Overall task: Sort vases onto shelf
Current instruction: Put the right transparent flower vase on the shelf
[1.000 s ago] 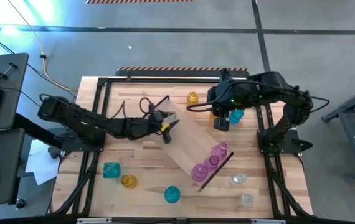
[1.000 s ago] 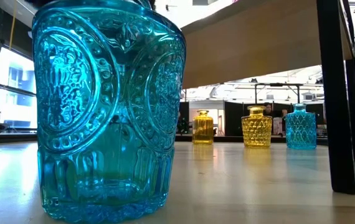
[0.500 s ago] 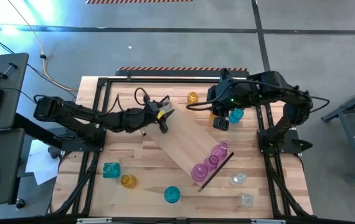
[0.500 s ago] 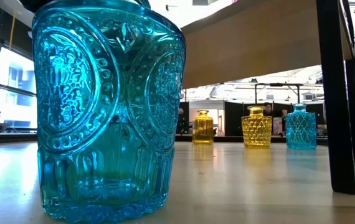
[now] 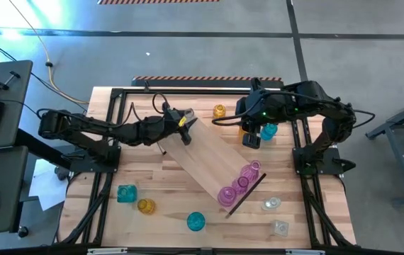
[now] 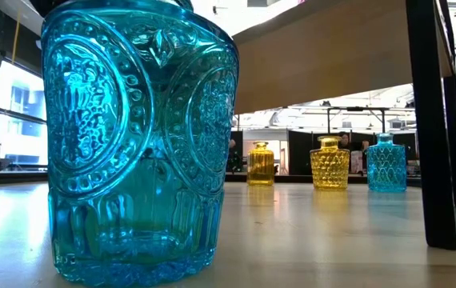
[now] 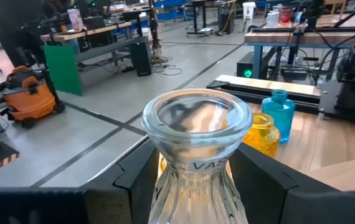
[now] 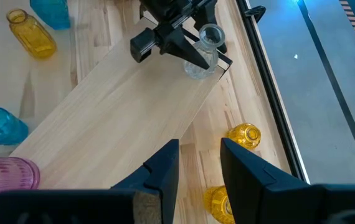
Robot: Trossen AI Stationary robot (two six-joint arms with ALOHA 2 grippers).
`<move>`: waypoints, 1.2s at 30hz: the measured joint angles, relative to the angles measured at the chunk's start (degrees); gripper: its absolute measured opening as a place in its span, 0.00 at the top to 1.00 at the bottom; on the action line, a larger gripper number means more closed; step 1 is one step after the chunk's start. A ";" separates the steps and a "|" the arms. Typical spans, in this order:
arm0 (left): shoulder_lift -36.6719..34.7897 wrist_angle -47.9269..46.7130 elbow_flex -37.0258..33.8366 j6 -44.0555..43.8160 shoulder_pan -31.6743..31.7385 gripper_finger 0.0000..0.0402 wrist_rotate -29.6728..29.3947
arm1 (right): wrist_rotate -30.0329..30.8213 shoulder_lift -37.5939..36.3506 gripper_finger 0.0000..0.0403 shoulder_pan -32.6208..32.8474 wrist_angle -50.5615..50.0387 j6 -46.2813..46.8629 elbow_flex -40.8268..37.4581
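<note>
**Clear vase held at the far-left end of the shelf**

The shelf [image 5: 212,164] lies slantwise across the table [image 5: 166,205], running from far left to near right, and three pink vases [image 5: 239,183] are lined up at its near-right end. At the opposite end the left gripper [image 5: 183,120] is pinching a clear vase [image 8: 203,51] by its neck; the left wrist view looks straight into the open mouth of the glass between the two dark fingers [image 7: 261,180].

Around the board: a small yellow vase [image 5: 219,111] stands far behind it, a blue vase [image 5: 267,130] sits just under the right arm, and another yellow one shows beside it in the right wrist view. On the near-left side there is a teal vase [image 5: 126,193] with a yellow vase [image 5: 146,206] next to it, and a round blue vase [image 5: 196,222] near the front edge, filling the low view. Two clear vases [image 5: 276,216] wait at the near right.

The left arm stretches low across the table from the left. The right gripper [image 8: 199,163] hovers above the far-right part of the table, fingers spread a little and holding nothing
</note>
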 joint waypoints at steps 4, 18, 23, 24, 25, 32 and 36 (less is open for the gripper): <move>-0.02 0.02 0.00 0.04 0.74 0.57 0.44 | 0.00 0.00 0.75 0.00 -0.01 -0.01 0.00; -0.04 -0.39 0.00 -1.91 0.71 0.56 3.80 | -0.04 -0.02 0.75 0.00 -0.01 -0.01 0.00; -0.02 -0.44 -0.03 -2.17 0.69 0.53 4.43 | -0.04 -0.02 0.75 0.00 -0.01 0.00 0.00; -0.02 -0.46 -0.04 -2.14 0.67 0.52 4.52 | -0.04 -0.02 0.75 0.00 -0.01 0.00 0.00; -0.02 -0.48 -0.04 -2.12 0.67 0.50 4.52 | -0.04 -0.02 0.75 0.00 0.00 0.00 0.00; 0.04 -0.81 -0.11 -1.90 0.51 0.42 4.74 | -0.04 -0.03 0.75 0.00 -0.01 -0.01 0.00; 0.05 -0.71 -0.11 -0.91 0.21 0.40 4.58 | -0.05 -0.04 0.75 0.00 -0.01 -0.01 0.00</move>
